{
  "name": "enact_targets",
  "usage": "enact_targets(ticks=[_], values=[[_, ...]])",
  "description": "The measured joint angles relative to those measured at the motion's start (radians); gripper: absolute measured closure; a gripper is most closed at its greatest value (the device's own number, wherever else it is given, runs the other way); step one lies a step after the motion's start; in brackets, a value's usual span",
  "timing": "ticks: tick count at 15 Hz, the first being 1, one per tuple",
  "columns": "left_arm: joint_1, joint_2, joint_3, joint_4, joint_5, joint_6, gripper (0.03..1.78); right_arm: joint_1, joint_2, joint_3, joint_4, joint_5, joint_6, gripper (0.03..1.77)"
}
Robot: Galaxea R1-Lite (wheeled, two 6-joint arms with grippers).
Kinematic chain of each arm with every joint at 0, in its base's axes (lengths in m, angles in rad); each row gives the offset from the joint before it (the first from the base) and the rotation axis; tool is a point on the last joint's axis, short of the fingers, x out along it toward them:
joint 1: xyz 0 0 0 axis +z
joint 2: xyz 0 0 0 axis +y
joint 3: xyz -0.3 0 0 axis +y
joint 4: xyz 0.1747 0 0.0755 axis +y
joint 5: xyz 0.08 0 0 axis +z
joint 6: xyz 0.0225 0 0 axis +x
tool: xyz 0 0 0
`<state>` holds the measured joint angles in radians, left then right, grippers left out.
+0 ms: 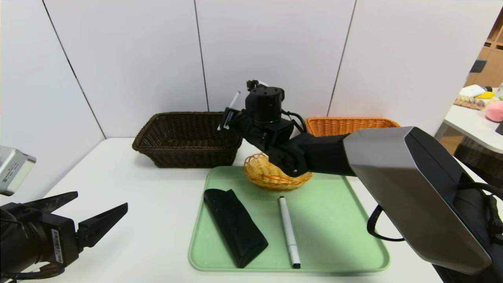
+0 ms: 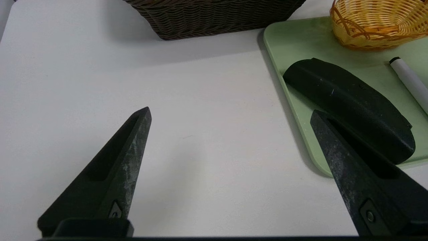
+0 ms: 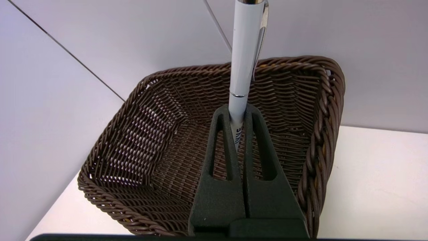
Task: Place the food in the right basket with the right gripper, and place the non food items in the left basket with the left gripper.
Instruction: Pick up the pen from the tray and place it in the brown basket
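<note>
Head view (dial centred on the green tray (image 1: 326, 220), 12 = far side): the dark brown basket (image 1: 192, 149) is noted at 11 o'clock, the orange basket (image 1: 349, 125) at 1, partly hidden by the right arm. The right gripper (image 1: 225, 119) is reached over to 11 o'clock, with a white pen (image 1: 235, 100) held tilted at the dark basket's inner-side rim. The left gripper (image 1: 102, 199) is parked at 9, wide open and empty. A black case (image 1: 235, 228) lies at 9 on the tray, a white marker (image 1: 289, 232) near centre; a small wicker basket (image 1: 275, 173) stands at 12. The pen is non-food, yet is carried by the right gripper, against the stated rule.

Left wrist view: nothing is held between the spread fingers. Bare table is seen between them; the case lies close beside one finger, and could be nudged if the arm were swung carelessly.

Right wrist view: the pen is pinched in the tips of nearly closed fingers, over the basket's interior. Slip or roll could be caused by the narrow grip; if released too near the rim, the pen could be tipped outside. More drop room is judged available deeper inside.
</note>
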<state>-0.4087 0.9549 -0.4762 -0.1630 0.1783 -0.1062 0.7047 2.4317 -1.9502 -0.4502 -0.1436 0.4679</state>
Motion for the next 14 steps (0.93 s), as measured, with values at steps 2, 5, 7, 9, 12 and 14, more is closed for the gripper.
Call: enact_targets(ticks=[2, 5, 7, 9, 12, 14], values=[[0.000, -0.003, 0.004, 0.000, 0.012, 0.001, 0.12, 0.000, 0.003, 0.000, -0.001, 0.000, -0.002, 1.46], [0.001, -0.007, 0.005, 0.000, 0.016, 0.001, 0.12, 0.002, 0.004, 0.000, -0.001, -0.005, -0.031, 1.02], [0.001, -0.007, 0.005, 0.000, 0.016, 0.001, 0.12, 0.002, 0.005, 0.000, -0.001, -0.017, -0.031, 0.81], [0.001, -0.007, 0.006, 0.000, 0.016, 0.001, 0.12, 0.001, 0.004, 0.000, -0.001, -0.023, -0.030, 0.64], [0.001, -0.006, 0.004, 0.000, 0.017, 0.001, 0.12, 0.001, -0.019, 0.001, 0.005, -0.028, -0.032, 0.47], [0.000, -0.004, -0.003, -0.001, 0.015, 0.007, 0.12, 0.007, -0.064, 0.001, 0.014, -0.039, -0.037, 0.39]])
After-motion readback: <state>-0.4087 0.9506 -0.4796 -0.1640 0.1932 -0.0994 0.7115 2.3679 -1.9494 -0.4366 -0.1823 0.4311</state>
